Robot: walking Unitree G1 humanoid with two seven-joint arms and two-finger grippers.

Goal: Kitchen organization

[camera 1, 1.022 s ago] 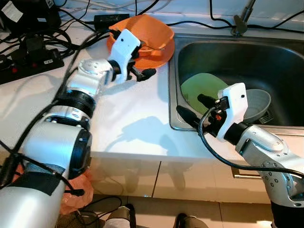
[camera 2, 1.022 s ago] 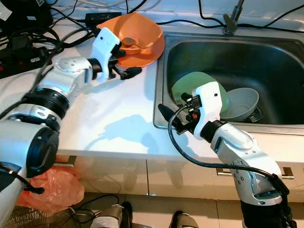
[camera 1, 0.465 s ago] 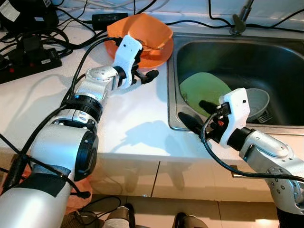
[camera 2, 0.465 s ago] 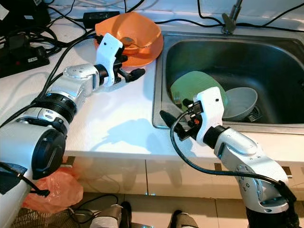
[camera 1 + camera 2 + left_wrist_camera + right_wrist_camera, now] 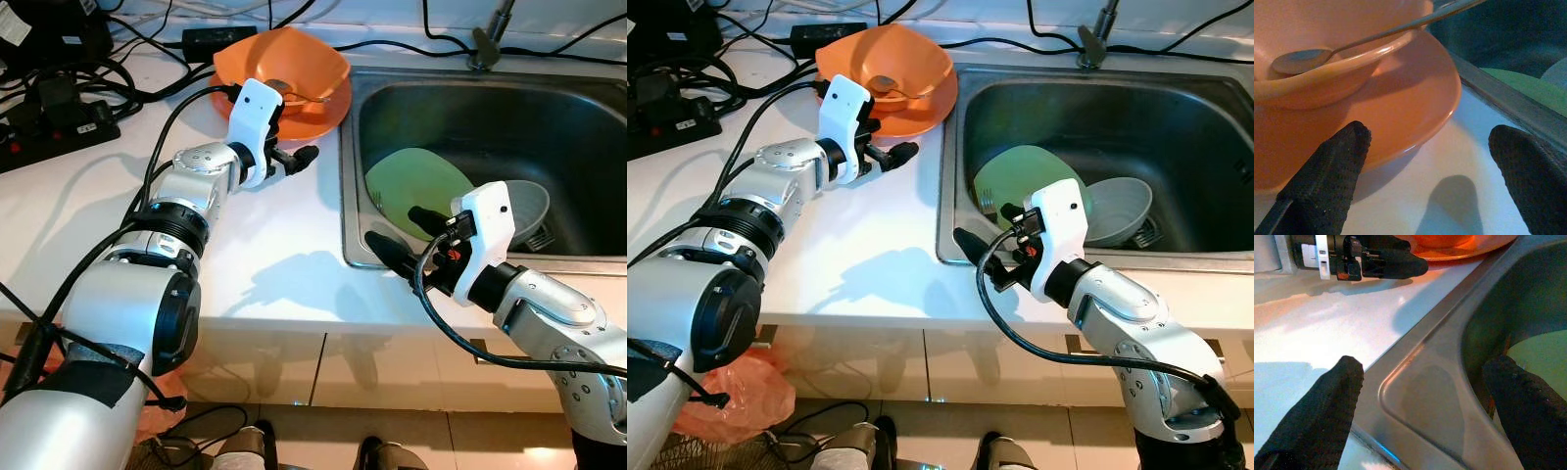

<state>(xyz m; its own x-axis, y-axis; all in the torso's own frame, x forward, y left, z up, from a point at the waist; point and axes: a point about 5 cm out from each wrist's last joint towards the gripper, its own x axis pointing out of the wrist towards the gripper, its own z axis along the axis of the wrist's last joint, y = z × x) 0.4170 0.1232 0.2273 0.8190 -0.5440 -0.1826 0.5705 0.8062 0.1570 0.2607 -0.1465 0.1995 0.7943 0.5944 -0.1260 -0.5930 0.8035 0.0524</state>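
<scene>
The left gripper is being held with its two black fingers spread wide and nothing between them, just short of the rim of the orange plate. One finger is being shown near the plate's edge; whether it is touching cannot be told. An orange bowl is being carried on that plate, and a metal spoon is lying in the bowl with its handle sticking out over the rim. The stack is sitting on the white counter, just beside the steel sink.

The right gripper is likewise being held wide open and empty, straddling the sink's near corner, one finger over the counter and the other over the basin. In the basin a green plate is leaning beside a grey bowl.

The orange stack is being judged light, stiff and smooth, probably plastic, so breakage is less of a worry than slipping. The thin plate rim is being judged the best place for a pinch, one finger above and one below. If the plate is lifted tilted, the bowl is likely to slide and the spoon to roll out, so level carriage is being advised.

Cables and a power strip are lying behind the arm.
</scene>
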